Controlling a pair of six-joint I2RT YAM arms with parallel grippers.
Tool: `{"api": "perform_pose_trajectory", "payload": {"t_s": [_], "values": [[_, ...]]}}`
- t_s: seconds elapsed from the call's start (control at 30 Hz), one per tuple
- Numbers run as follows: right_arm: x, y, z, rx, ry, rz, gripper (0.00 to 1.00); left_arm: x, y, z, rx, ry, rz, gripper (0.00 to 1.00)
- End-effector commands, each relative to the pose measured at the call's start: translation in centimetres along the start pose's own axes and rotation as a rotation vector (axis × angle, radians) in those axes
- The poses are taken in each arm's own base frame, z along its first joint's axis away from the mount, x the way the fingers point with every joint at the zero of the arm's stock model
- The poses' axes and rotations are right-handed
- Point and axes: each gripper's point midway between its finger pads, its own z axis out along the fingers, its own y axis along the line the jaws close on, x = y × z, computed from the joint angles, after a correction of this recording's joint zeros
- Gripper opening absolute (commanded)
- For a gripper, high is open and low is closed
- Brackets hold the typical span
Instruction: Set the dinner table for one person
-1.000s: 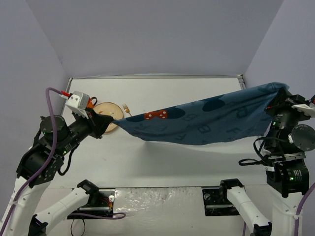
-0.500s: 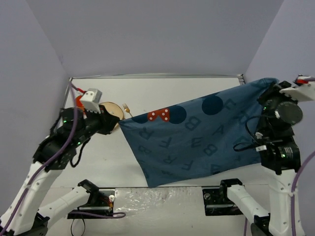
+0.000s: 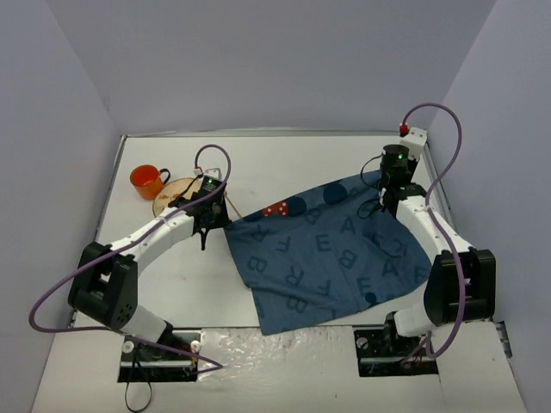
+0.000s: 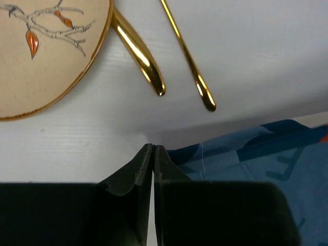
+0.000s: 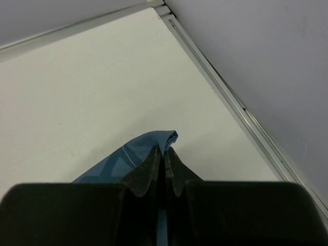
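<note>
A blue letter-printed cloth (image 3: 327, 258) is held spread over the right middle of the white dinner table (image 3: 293, 155). My left gripper (image 3: 217, 225) is low at the cloth's left corner, jaws pressed together (image 4: 154, 148), with the blue corner (image 4: 230, 148) running in beside the right finger. My right gripper (image 3: 383, 182) is at the far right corner, shut on the cloth (image 5: 128, 159), and a small fold pokes out past its tips (image 5: 165, 149). A beige plate (image 4: 46, 51) with a leaf drawing lies just beyond the left gripper, and two gold cutlery handles (image 4: 141, 51) lie beside it.
An orange cup (image 3: 146, 181) stands at the far left, next to the plate (image 3: 170, 194). The table's metal edging (image 5: 230, 97) and the side wall run close to the right gripper. Both arm bases sit at the near edge.
The cloth hung stretched in the air between the raised grippers. Both arms have reached forward and down, and the cloth's far edge is still held up off the table.
</note>
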Motion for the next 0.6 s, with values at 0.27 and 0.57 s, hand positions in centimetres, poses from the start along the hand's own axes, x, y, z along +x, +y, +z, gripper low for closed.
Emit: {"api": "perform_pose_trajectory", "payload": {"t_s": [0.27, 0.57], "values": [[-6.2, 6.6, 8.9, -0.081, -0.267, -0.013, 0.00, -7.1, -3.7, 0.7, 0.077, -0.193, -0.158, 0.00], [-5.8, 10.5, 14.2, -0.162, -0.282, -0.117, 0.00, -7.3, -3.7, 0.5, 0.076, -0.205, -0.210, 0.00]]}}
